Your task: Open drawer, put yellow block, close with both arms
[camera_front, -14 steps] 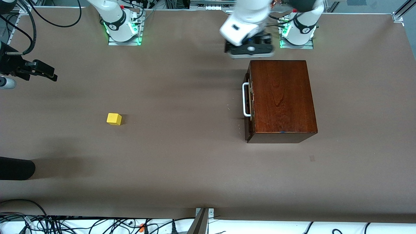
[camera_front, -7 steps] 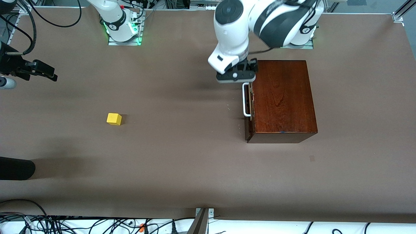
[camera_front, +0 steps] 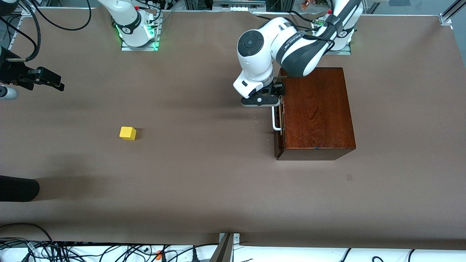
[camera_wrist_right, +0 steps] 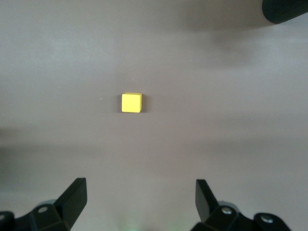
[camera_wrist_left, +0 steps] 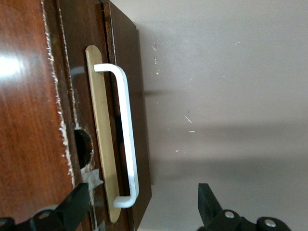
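The dark-brown wooden box (camera_front: 316,112) stands toward the left arm's end of the table, its drawer (camera_wrist_left: 140,120) pushed in. The white loop handle (camera_front: 275,116) (camera_wrist_left: 126,134) faces the right arm's end. My left gripper (camera_front: 260,101) (camera_wrist_left: 142,211) hangs open over the handle's end farther from the front camera; one finger (camera_wrist_left: 77,207) is over the box top and the other over the table, with the handle's end between them untouched. The yellow block (camera_front: 127,133) (camera_wrist_right: 131,102) lies alone on the table toward the right arm's end. My right gripper (camera_front: 51,80) (camera_wrist_right: 139,207) waits high above the table, open and holding nothing.
A black rounded object (camera_front: 18,189) (camera_wrist_right: 286,9) pokes in at the right arm's end, nearer the front camera than the block. Brown table covering (camera_front: 204,174) stretches between block and box. Cables run along the table's edges.
The left arm has swung down from near its base to the drawer handle's end. The right arm, block and box have not moved.
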